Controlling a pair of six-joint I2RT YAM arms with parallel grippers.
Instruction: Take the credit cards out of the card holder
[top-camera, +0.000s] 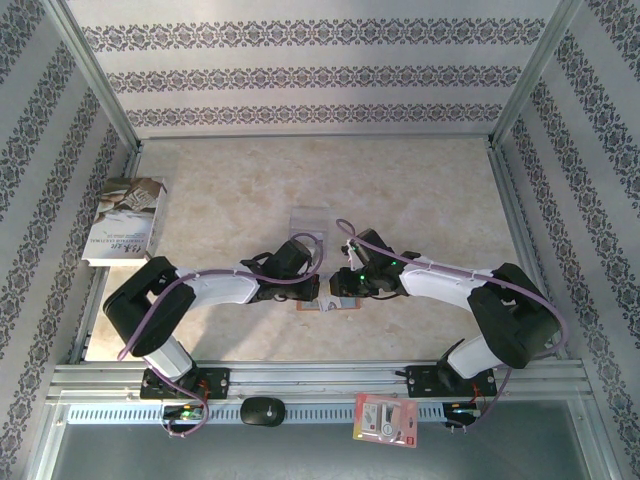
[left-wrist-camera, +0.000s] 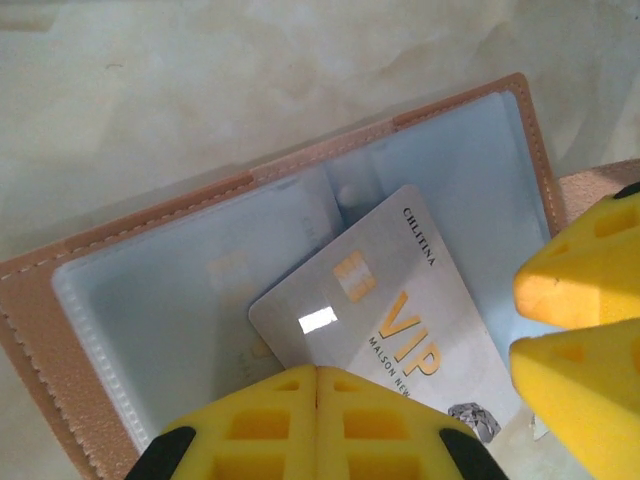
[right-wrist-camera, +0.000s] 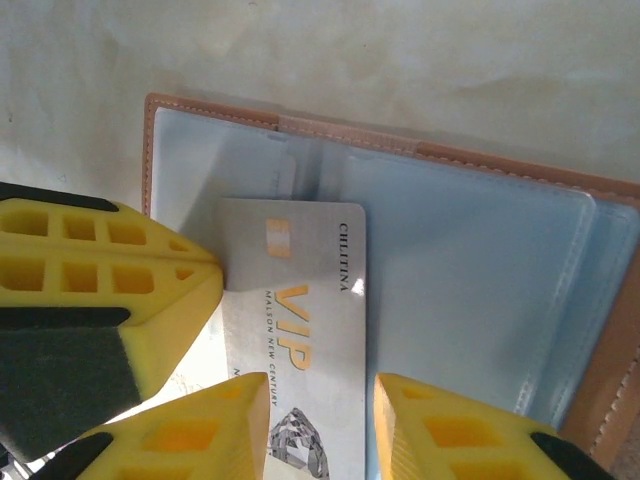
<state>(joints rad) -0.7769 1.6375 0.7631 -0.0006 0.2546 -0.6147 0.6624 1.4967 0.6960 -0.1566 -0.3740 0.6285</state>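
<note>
Credit card (left-wrist-camera: 400, 310), silver-grey with a gold chip and gold "VIP" lettering, lies slanted and partly out of a pocket of the card holder (left-wrist-camera: 150, 212), which is spread open flat on the pale marbled table (left-wrist-camera: 200, 80). Stitched orange-brown leather frames the holder's grey-blue lining of clear pockets. A second pale card shows faintly through the pocket beside the first.

In the left wrist view, the left fingers (left-wrist-camera: 260, 425) are pressed tight together over the card's near end; whether they pinch it cannot be told. The right wrist view adds that their tip (right-wrist-camera: 100, 270) touches the card's (right-wrist-camera: 300, 290) long edge just below the chip. There the right fingers (right-wrist-camera: 450, 430) stand partly apart astride the card's lower end, and any grip on it is unclear.

From above, both arms meet mid-table over the holder (top-camera: 322, 304). A clear plastic sleeve (top-camera: 308, 222) lies just beyond them, a booklet (top-camera: 125, 220) at the left edge, and a red-and-white packet (top-camera: 385, 418) near the right base.
</note>
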